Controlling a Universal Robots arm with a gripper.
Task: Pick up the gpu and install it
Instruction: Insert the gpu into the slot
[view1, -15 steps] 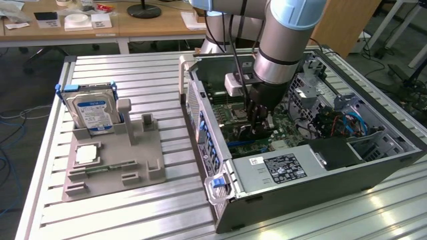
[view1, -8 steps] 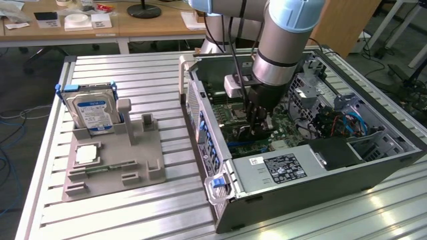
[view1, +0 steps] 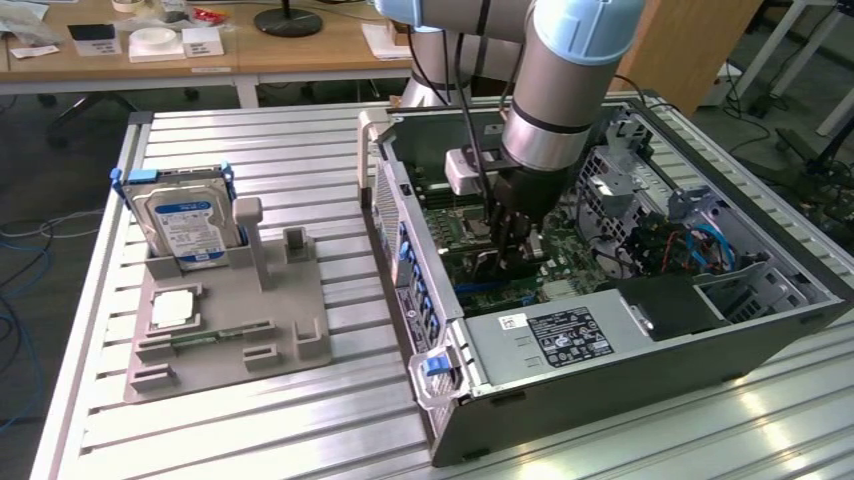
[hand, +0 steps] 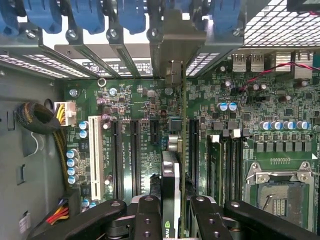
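Wrist view: gripper (hand: 170, 220) is clamped on the gpu (hand: 170, 180), black fingers (hand: 147, 217) pressing both faces, jaws partly closed around the thin card. Card stands on edge over the green motherboard (hand: 140, 110), lined up with the expansion slots (hand: 135, 155), bracket end toward the rear slot covers (hand: 125, 55). Can't tell if it's seated. Exterior view: arm (view1: 567, 90) reaches down into the open PC case (view1: 694, 340). Hard drive (view1: 187, 225) sits upright in the grey fixture (view1: 254, 310) on the table.

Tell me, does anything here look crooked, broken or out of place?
Nothing stands out. The gripper holds the thin dark gpu card edge-on, upright over the green motherboard inside the open grey computer case. The silver hard drive with blue-white label stands upright in its grey holder.
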